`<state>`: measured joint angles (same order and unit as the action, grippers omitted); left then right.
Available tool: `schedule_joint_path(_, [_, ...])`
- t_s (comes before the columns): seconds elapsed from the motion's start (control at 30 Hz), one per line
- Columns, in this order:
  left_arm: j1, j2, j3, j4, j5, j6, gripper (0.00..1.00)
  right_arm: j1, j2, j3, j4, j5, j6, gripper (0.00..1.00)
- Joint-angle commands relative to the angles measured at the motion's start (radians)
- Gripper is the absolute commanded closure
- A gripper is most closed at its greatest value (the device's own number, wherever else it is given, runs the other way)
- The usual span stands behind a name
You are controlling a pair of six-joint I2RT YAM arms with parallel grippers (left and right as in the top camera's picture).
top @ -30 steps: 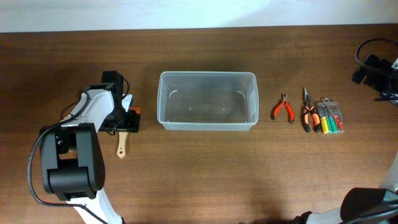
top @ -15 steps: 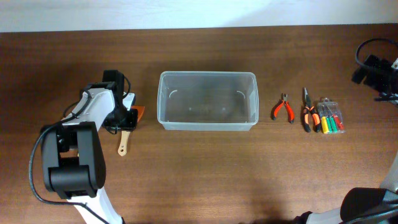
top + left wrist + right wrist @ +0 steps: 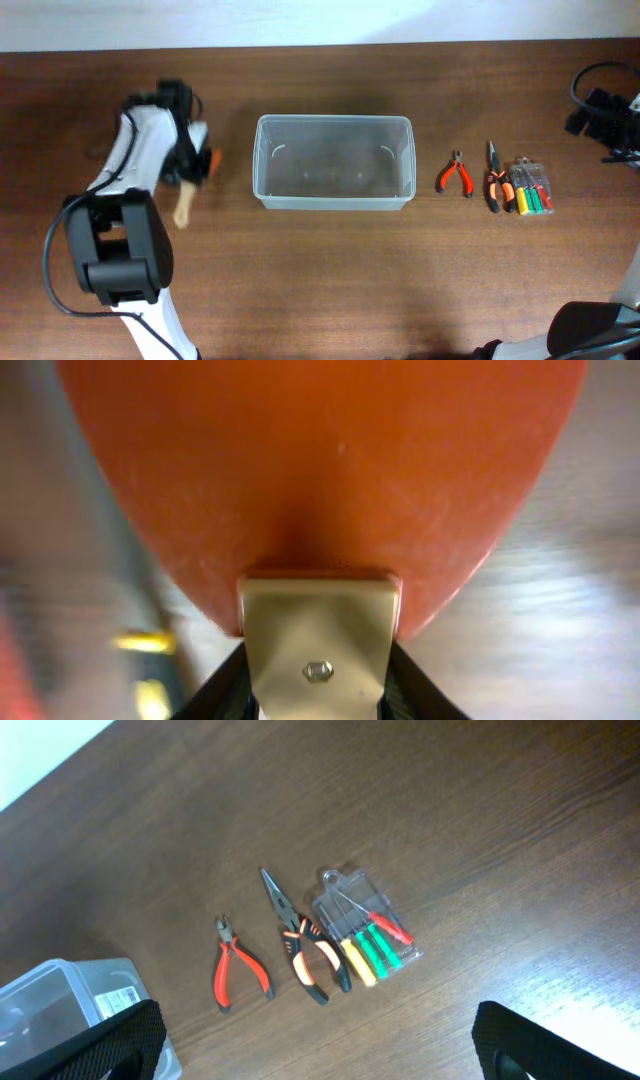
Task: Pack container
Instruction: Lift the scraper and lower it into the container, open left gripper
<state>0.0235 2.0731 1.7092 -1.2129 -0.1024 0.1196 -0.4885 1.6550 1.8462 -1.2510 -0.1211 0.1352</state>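
Observation:
The container [image 3: 333, 119], a clear lidless plastic bin, stands empty in the middle of the table; its corner [image 3: 60, 1005] shows in the right wrist view. To its left, my left gripper [image 3: 196, 163] is shut on a tool with an orange blade [image 3: 320, 460] and a pale wooden handle [image 3: 183, 208]. In the left wrist view, my left gripper [image 3: 320, 690] has its black fingers [image 3: 232, 685] clamped on the tool's beige neck [image 3: 318, 635]. My right gripper [image 3: 325, 1045] hangs open and holds nothing, above the table at the far right.
Right of the bin lie red-handled cutters [image 3: 455, 175], orange-and-black long-nose pliers [image 3: 494, 182] and a small clear case of coloured screwdrivers [image 3: 531, 187]. The right arm [image 3: 603, 112] and its cable sit at the far right edge.
My left gripper has closed on the orange-bladed tool and moved with it toward the table's far side and a little left; the wooden handle has swung along. The right arm has not moved.

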Motion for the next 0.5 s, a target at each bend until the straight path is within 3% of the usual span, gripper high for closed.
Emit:
schedule_joint_path(0.0, [-0.036, -0.024, 0.313, -0.102, 0.011, 0.079, 0.95, -0.003, 0.001, 0.004, 0.001, -0.001, 0.005, 0.02])
schedule_joint_path(0.23, [-0.185, -0.024, 0.689, -0.214, 0.013, 0.241, 0.98, -0.003, 0.001, 0.005, 0.001, -0.001, 0.005, 0.02])
schedule_joint_path(0.47, [-0.389, -0.009, 0.662, -0.194, 0.192, 0.629, 0.98, -0.003, 0.001, 0.005, 0.001, -0.001, 0.005, 0.02])
